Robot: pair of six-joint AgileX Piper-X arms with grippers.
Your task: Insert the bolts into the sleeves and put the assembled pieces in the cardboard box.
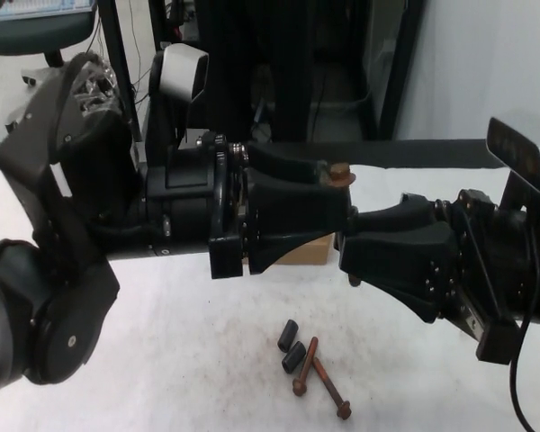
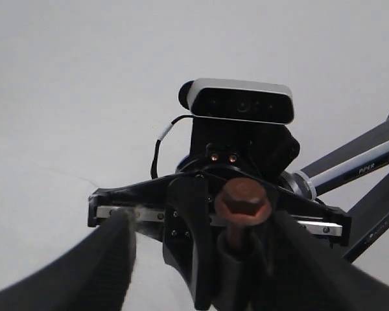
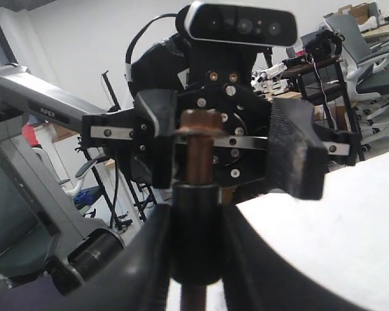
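Rust-brown hex-head bolt [image 3: 196, 152], seated in black sleeve [image 3: 194, 240]

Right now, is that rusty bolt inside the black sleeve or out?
In: the bolt runs through the sleeve, its shaft showing past both ends.

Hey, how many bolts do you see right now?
3. A first bolt and a second bolt lie together on the bench. The third bolt is raised, its shank in a sleeve gripped by the right end effector. More may be hidden.
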